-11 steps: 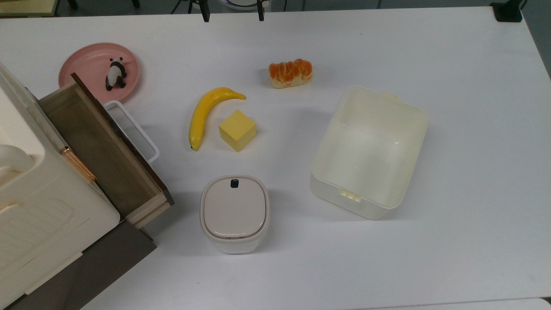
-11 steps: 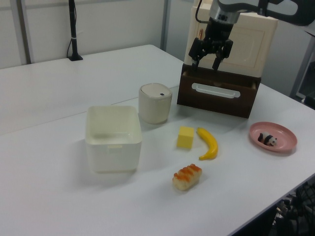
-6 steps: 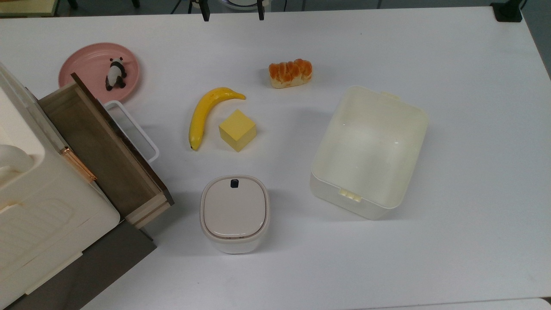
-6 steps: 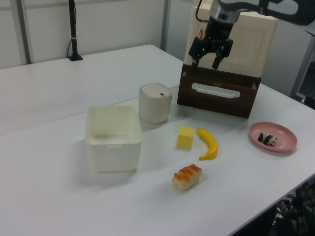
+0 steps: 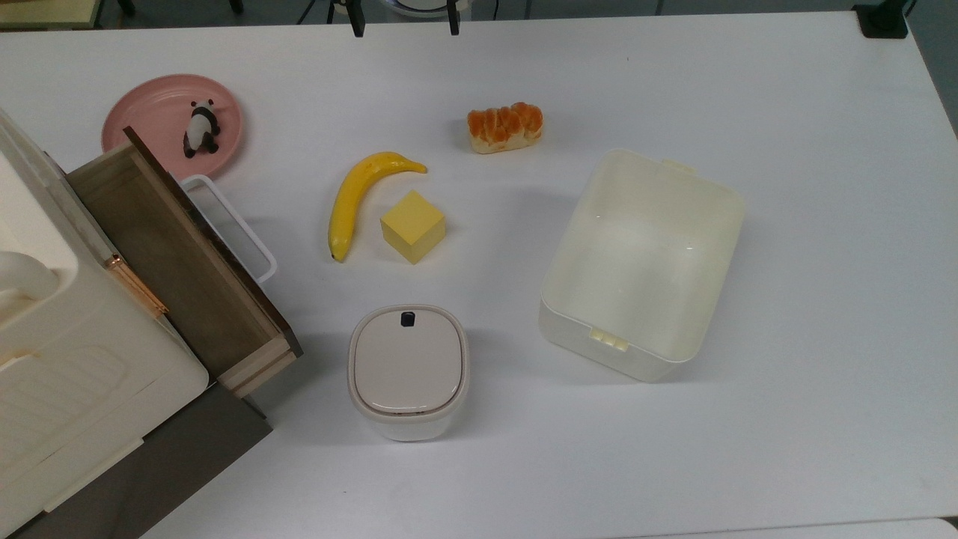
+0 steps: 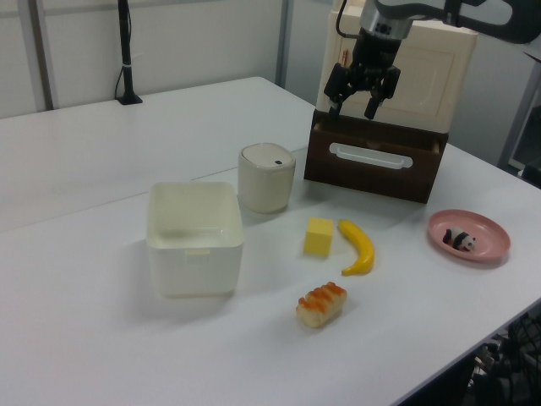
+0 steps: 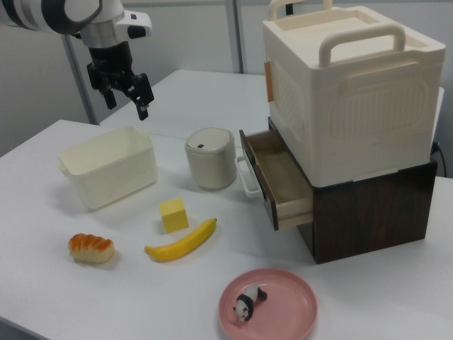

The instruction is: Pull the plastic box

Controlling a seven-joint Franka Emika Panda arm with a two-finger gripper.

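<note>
The plastic box (image 5: pixel 642 258) is a large cream-white lidless tub with nothing in it, standing on the white table at the top view's right. It sits at the left view's left (image 6: pixel 194 241) and the right view's left (image 7: pixel 110 170). My gripper (image 7: pixel 127 106) hangs open and holds nothing, well above the table; in the right view it is above the box's far side. In the left view the gripper (image 6: pixel 351 106) shows high up in front of the cream cabinet, far to the right of the box.
A small white bin with a beige lid (image 5: pixel 408 370) stands left of the box in the top view. A banana (image 5: pixel 359 198), a yellow cube (image 5: pixel 413 224) and a bread roll (image 5: pixel 505 127) lie nearby. A pink plate (image 5: pixel 150 112) holds a panda; the cabinet's drawer (image 5: pixel 172 254) is open.
</note>
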